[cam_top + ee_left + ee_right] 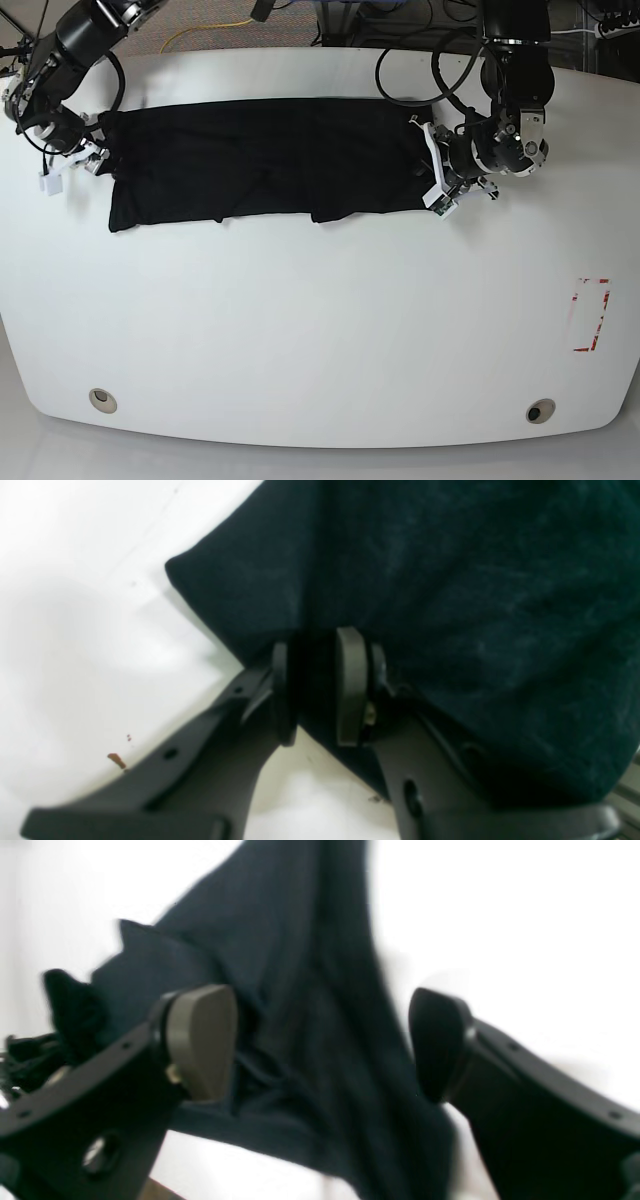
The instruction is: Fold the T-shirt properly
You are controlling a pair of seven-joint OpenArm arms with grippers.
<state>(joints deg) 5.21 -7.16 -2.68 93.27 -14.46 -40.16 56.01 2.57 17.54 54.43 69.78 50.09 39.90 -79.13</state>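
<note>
The black T-shirt [265, 160] lies as a long band across the far half of the white table [320, 320]. At its right end my left gripper [434, 172] is shut on the shirt's edge. The left wrist view shows the fabric [450, 605] pinched between the two fingers [352, 685]. My right gripper [72, 167] stands open at the shirt's left end. In the blurred right wrist view its fingers [200, 1040] are spread wide, with the cloth [310, 990] lying between and beyond them, untouched by the pads.
A red rectangle outline [590, 315] is marked on the table near its right edge. Two round holes [102, 400] [540, 411] sit near the front edge. Cables [420, 60] trail over the table's back edge behind the arms.
</note>
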